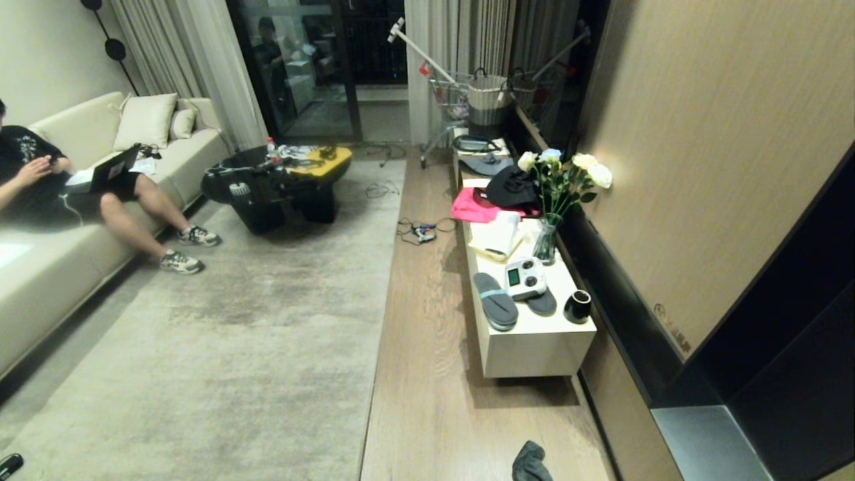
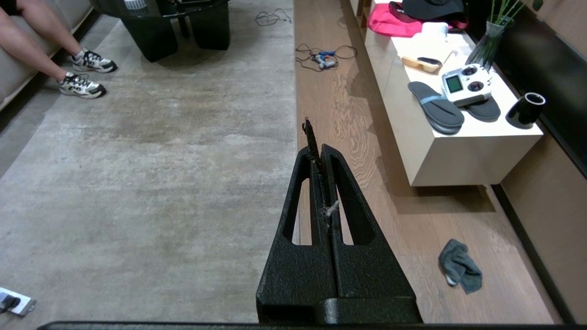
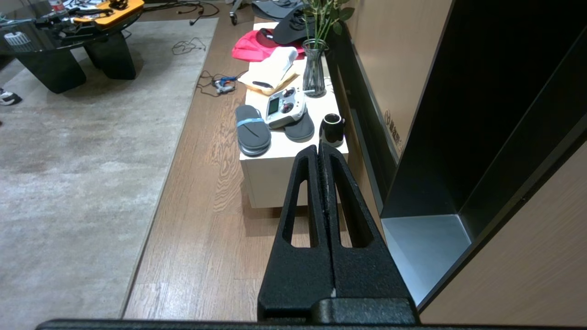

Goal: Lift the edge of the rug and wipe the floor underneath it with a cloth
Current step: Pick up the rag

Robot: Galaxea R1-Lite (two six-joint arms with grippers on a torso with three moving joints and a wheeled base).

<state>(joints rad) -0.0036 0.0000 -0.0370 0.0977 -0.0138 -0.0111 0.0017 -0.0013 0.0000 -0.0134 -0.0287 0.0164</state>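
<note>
I'm looking down a living room: a big pale grey-beige mottled rug (image 1: 254,334) lies flat, its straight edge (image 1: 381,294) running beside a strip of light brown oak-look plank floor (image 1: 427,374). A low white cabinet (image 1: 534,347) flanks that strip. The small dark grey cloth (image 2: 460,266) lies crumpled on the planks near me, well apart from the rug edge. My worry: the tangled cables (image 1: 417,230) farther along could snag. Left gripper (image 2: 319,149) and right gripper (image 3: 319,147) both hang high, fingers pressed together, holding nothing.
</note>
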